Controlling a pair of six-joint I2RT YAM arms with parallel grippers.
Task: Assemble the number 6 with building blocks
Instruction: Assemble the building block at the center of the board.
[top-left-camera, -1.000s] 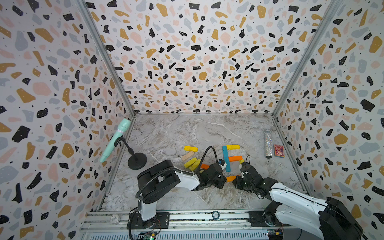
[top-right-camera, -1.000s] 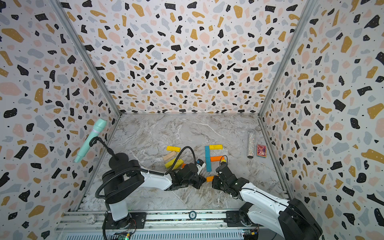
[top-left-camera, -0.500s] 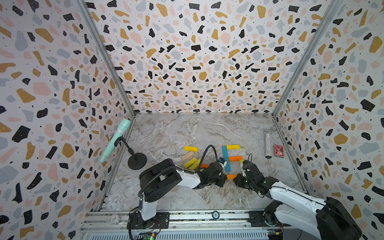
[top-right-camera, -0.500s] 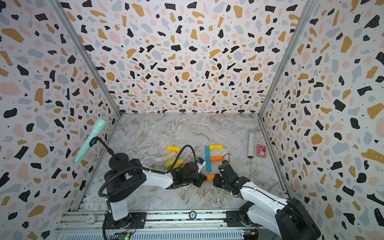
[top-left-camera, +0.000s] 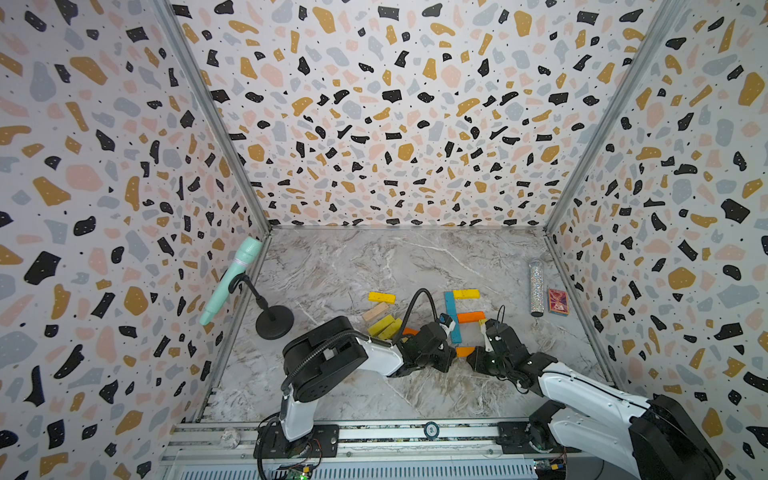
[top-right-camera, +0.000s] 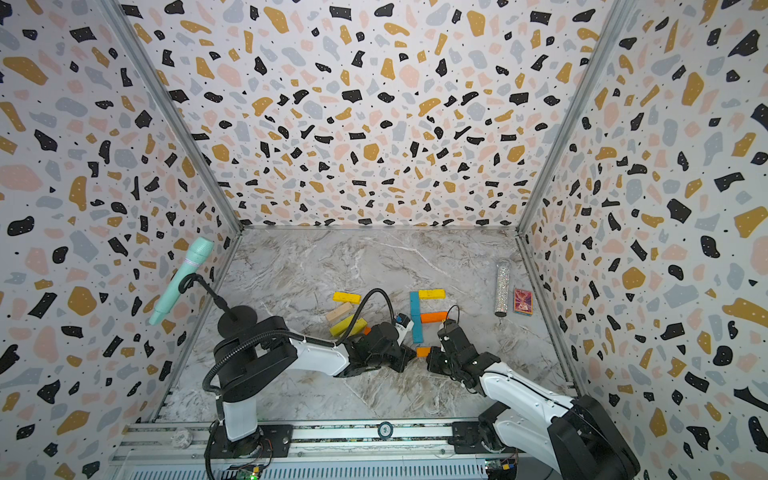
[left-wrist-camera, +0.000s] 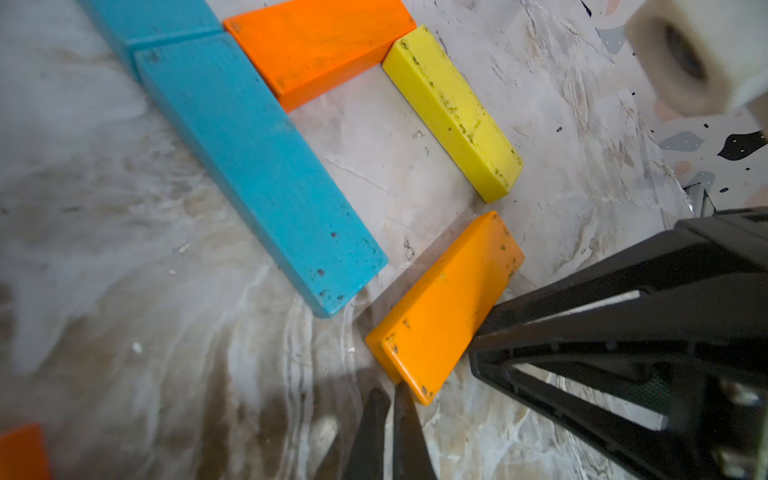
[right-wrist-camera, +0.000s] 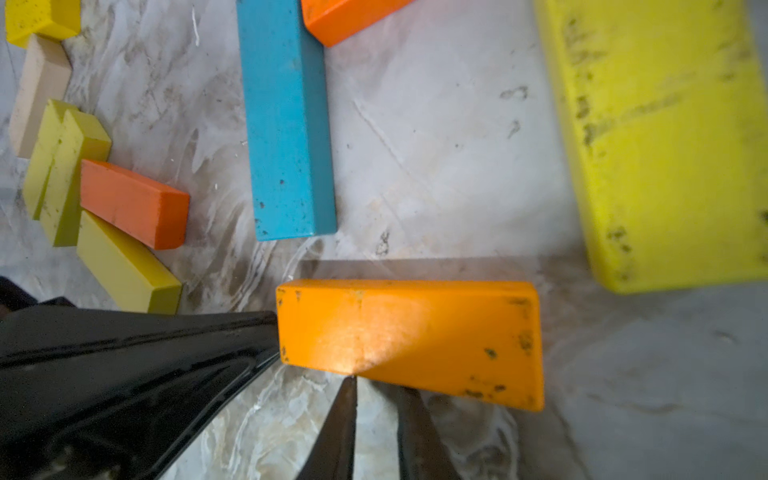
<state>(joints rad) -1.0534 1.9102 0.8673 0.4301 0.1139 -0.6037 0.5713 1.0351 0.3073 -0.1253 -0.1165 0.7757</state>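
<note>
Orange block (left-wrist-camera: 444, 307) abuts closed left end effector (left-wrist-camera: 390, 397).

Three walls (top-left-camera: 395, 124) papered in terrazzo flecks of black, ochre, pink and grey box in the scene, joined by bare metal corner posts (top-left-camera: 216, 124). The floor (top-left-camera: 374, 266) is grey-white marble pattern, scuffed close to the jaws. Well left of the jaws, a mint microphone (top-left-camera: 230, 280) leans on a black round-footed stand (top-left-camera: 274, 322). Nearer than the jaws, along the near edge, runs a slotted metal rail (top-left-camera: 415, 436). Light is soft and even.
</note>
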